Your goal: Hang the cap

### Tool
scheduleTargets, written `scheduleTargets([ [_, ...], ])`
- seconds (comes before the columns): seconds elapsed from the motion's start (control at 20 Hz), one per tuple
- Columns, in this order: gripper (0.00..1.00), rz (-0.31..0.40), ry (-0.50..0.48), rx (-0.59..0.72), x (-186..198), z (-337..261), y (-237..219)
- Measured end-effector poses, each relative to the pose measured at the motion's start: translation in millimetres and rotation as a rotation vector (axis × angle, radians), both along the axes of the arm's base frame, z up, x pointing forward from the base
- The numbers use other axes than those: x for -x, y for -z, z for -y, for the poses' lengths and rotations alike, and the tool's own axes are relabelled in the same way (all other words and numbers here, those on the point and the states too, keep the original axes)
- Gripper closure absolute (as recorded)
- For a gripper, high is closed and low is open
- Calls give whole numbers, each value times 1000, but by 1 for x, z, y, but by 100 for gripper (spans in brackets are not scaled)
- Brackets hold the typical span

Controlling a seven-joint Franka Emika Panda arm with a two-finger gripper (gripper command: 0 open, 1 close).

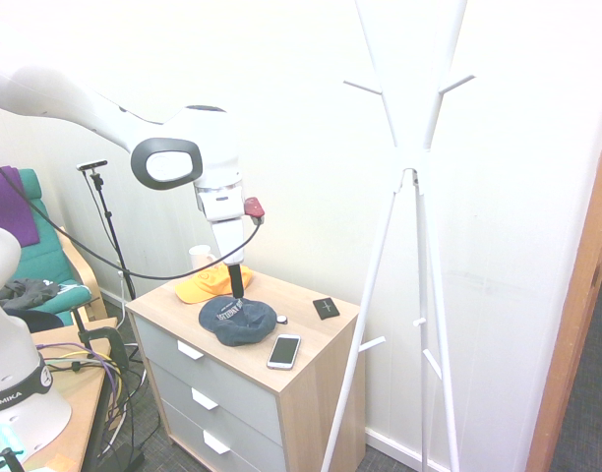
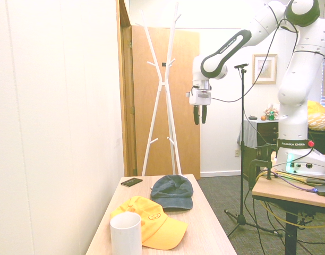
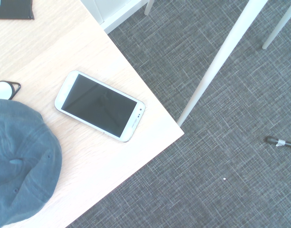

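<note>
Below the open, empty hand (image 2: 200, 115), the dark cap (image 2: 172, 192) lies well apart.

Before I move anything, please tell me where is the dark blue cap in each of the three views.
First exterior view: below centre, slightly left, on the dresser top; cap.
Second exterior view: right of the picture's middle line, in the lower half, behind the yellow cap.
Wrist view: lower left, cut off by the left edge.
Shared landmark: the wooden dresser top, showing in all three.
</note>
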State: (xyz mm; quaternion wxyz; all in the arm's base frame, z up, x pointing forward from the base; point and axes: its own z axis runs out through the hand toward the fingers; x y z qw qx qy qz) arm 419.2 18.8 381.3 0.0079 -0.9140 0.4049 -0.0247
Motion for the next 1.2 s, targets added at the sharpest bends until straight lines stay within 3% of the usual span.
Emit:
scheduleTargets([
  [0.2, 0, -17, -38, 7, 0, -14, 8],
  [0.5, 0, -28, -190, 42, 15, -124, 37],
  [0.95, 0, 20, -313, 81, 16, -191, 166],
  [1.2, 0, 29, -351, 86, -7, -211, 212],
])
